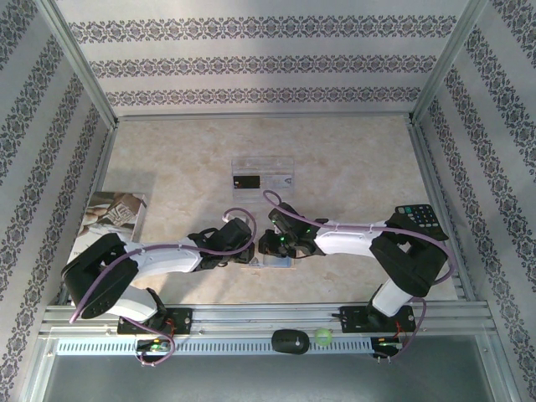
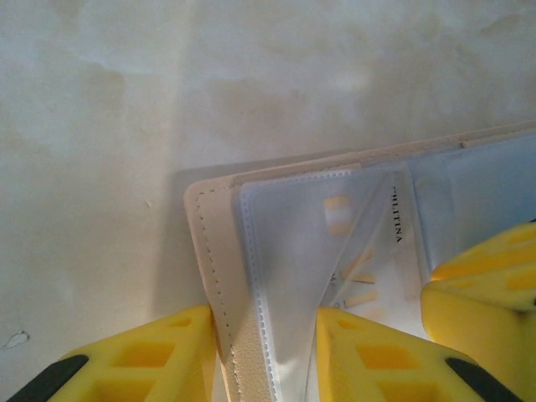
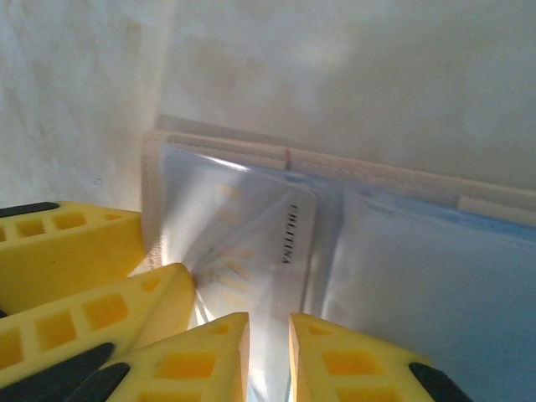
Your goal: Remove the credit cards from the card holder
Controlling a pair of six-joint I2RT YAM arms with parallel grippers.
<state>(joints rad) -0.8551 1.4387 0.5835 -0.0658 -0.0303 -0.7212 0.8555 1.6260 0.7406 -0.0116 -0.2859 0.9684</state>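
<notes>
The card holder point(image 2: 209, 243) lies open on the table, tan cover outside, clear sleeves inside. My left gripper point(image 2: 264, 322) is part open over its left edge. A pale whitish credit card point(image 2: 378, 251) with dark lettering sits tilted in the sleeve. In the right wrist view that card point(image 3: 276, 243) runs down into my right gripper point(image 3: 268, 327), whose fingers are part open over its lower edge. From above, both grippers point(image 1: 243, 247) point(image 1: 272, 244) meet over the card holder point(image 1: 276, 260). A black credit card point(image 1: 245, 180) lies in the clear tray point(image 1: 280, 167).
A printed booklet point(image 1: 113, 213) lies at the left edge. A black keypad device point(image 1: 423, 219) sits at the right, beside the right arm. A black oval object point(image 1: 290, 341) and a green ball point(image 1: 323, 337) rest on the front rail. Patterned walls close three sides.
</notes>
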